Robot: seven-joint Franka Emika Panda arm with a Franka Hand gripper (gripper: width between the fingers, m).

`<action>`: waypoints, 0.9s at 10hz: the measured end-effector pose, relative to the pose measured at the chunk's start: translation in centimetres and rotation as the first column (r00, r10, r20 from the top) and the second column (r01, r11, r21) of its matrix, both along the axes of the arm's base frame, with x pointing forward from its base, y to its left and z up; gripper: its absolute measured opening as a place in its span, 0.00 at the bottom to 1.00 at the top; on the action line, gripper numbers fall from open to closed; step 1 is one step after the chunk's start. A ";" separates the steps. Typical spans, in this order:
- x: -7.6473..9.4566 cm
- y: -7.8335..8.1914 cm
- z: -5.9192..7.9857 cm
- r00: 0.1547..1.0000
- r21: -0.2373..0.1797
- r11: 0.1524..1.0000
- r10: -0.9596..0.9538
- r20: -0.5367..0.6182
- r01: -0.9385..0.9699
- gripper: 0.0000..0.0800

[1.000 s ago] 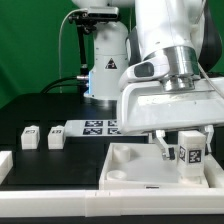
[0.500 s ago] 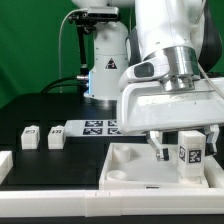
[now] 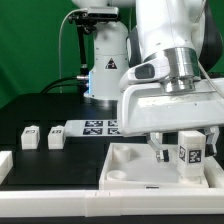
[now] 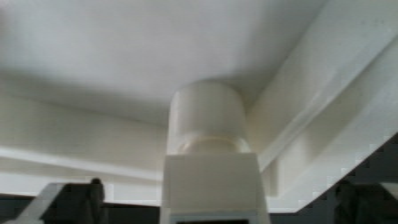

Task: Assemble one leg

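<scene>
A white leg [image 3: 191, 156] with a marker tag stands upright in a corner of the large white square piece [image 3: 128, 168], toward the exterior view's right. My gripper [image 3: 186, 155] straddles it from above. In the wrist view the leg [image 4: 214, 150] runs down into the piece's corner [image 4: 107, 70]. The dark fingers [image 4: 71, 200] stand off to each side of it with gaps, so the gripper [image 4: 222, 205] is open around the leg. Two more small white legs [image 3: 30, 135] [image 3: 55, 137] lie on the black table at the exterior view's left.
The marker board [image 3: 95, 127] lies behind the square piece. A white part [image 3: 5, 165] sits at the exterior view's left edge. The robot's base [image 3: 105, 70] stands at the back before a green curtain.
The visible finger has shifted slightly away from the leg. The leg stays upright in its corner.
</scene>
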State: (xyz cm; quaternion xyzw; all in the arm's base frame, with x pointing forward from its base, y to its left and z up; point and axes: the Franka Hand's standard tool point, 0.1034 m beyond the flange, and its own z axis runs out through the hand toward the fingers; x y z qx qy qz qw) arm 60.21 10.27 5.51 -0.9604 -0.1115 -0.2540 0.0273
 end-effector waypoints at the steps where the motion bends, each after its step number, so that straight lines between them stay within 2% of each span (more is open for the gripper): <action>1: 0.5 -0.4 1.1 1.000 0.009 1.000 -0.030 0.008 0.029 0.81; 3: -0.1 0.2 1.3 0.990 0.013 0.999 -0.037 -0.136 0.039 0.81; 9: -0.1 0.2 1.3 0.990 0.013 0.999 -0.037 -0.136 0.039 0.81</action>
